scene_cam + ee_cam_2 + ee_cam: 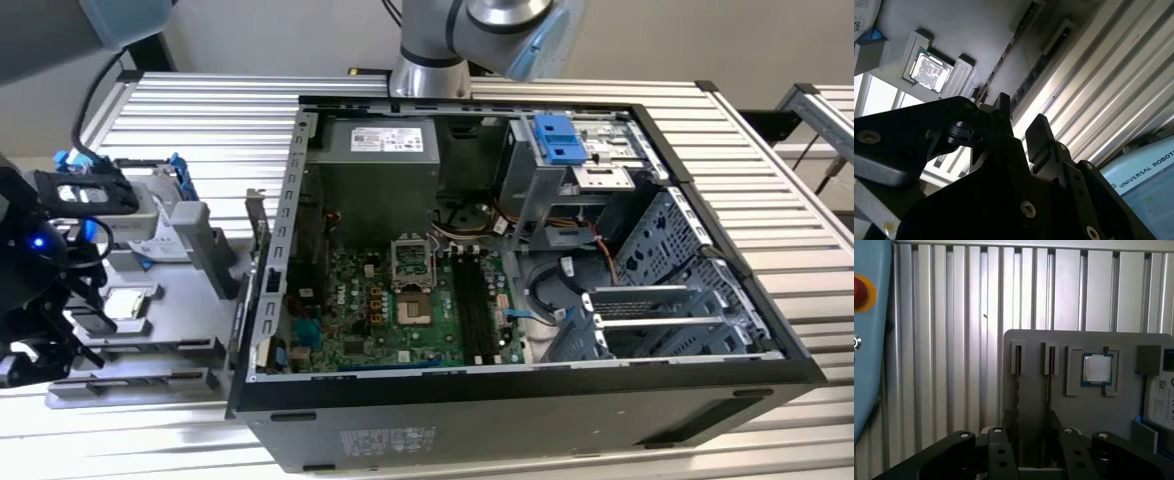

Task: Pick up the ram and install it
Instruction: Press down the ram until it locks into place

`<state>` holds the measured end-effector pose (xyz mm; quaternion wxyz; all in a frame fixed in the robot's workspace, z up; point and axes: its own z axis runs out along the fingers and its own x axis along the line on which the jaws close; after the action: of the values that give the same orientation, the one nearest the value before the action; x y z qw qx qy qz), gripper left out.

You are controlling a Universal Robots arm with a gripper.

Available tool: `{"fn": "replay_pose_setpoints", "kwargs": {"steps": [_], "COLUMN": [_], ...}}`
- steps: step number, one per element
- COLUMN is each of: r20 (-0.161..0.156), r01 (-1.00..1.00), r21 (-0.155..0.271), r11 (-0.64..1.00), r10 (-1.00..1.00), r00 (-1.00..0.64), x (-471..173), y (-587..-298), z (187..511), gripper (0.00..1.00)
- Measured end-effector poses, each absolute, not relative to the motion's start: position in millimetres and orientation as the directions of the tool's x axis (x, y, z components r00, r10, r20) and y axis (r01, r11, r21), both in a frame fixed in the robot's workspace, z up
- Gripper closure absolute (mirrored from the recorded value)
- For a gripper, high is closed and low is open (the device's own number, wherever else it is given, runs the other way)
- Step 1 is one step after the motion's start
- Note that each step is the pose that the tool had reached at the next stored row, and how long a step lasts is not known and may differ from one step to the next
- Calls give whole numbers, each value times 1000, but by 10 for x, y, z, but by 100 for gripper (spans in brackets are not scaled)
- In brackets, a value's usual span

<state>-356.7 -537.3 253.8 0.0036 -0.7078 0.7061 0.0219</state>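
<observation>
In the first wrist view, your claw was open and held nothing. Two ram sticks stood in the gray tray just ahead of it. In the second wrist view, they sat near its fingers. In the exterior view, the computer case was well away from the claw. You seemed to be on the pick-up step. I think grabbing would need one stick between the fingers.
</observation>
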Motion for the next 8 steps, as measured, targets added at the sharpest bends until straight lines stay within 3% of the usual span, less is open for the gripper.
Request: {"fn": "replay_pose_setpoints", "kwargs": {"steps": [8], "r20": [-36], "r01": [-1000], "r21": [26], "r11": [-3], "r10": [-999], "r00": [2], "x": [-3566], "y": [-5384], "z": [2392], "gripper": [0]}}
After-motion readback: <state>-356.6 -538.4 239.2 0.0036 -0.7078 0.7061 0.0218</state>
